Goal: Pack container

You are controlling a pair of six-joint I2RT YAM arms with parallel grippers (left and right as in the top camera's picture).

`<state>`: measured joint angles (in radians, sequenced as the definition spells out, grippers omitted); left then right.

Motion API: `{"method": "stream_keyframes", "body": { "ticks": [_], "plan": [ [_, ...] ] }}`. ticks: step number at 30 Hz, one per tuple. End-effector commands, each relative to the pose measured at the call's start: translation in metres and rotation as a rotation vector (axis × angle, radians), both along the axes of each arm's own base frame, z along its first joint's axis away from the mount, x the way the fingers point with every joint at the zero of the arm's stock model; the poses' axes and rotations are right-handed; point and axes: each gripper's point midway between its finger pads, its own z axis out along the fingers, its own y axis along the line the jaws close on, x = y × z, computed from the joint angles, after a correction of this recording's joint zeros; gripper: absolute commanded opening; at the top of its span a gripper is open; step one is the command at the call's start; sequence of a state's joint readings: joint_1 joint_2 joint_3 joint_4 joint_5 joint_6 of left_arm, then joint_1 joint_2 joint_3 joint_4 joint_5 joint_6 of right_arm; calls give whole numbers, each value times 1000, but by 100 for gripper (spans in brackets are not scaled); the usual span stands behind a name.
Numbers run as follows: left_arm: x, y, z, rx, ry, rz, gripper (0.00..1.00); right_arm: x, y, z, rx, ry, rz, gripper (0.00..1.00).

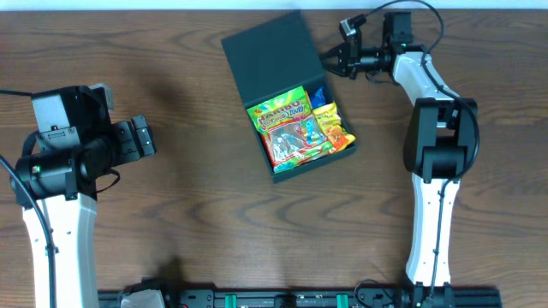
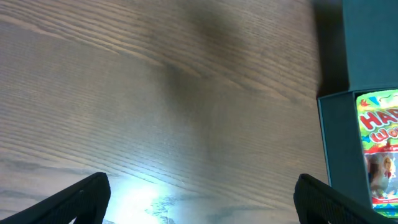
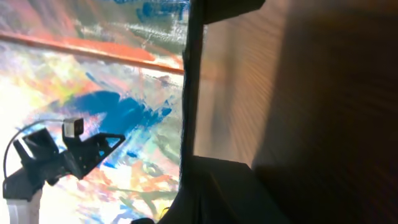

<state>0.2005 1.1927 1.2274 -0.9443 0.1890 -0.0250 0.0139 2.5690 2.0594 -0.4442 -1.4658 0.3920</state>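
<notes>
The container (image 1: 257,60) is a dark teal-green box in the middle of the table, with its flap lid open toward the back. Its tray (image 1: 347,152) holds bright snack packets (image 1: 295,128). My right gripper (image 1: 329,58) is at the lid's right edge. In the right wrist view its dark fingers (image 3: 208,190) meet at the bottom around the thin lid edge (image 3: 188,93). My left gripper (image 1: 145,137) is open and empty, well left of the box. The left wrist view shows its fingertips (image 2: 199,199) over bare wood, with the box (image 2: 339,143) at the right.
The table is dark wood (image 1: 171,222). The arm bases stand at the front left and front right. The back table edge runs just behind the lid.
</notes>
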Motion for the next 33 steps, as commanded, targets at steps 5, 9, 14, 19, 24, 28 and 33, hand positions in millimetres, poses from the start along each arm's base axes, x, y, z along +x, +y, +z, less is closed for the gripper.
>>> {"method": "stream_keyframes", "body": {
  "ticks": [5,9,14,19,24,28,33],
  "plan": [
    [-1,-1,4,0,-12,-12,95,-23,25,114,80,-284,113,1],
    [-1,-1,4,0,-12,-12,95,-28,37,120,83,-303,136,1],
    [-1,-1,4,0,-12,-12,95,-31,48,124,88,-340,158,1],
    [-1,-1,4,0,-12,-12,95,-9,34,123,36,-307,64,1],
    [-1,-1,4,0,-12,-12,95,7,15,111,-19,-223,-35,2],
    [-1,-1,4,0,-12,-12,95,12,-1,96,-85,-176,-101,2],
    [-1,-1,4,0,-12,-12,95,-22,-24,63,-540,-202,-155,1]
  ]
}}
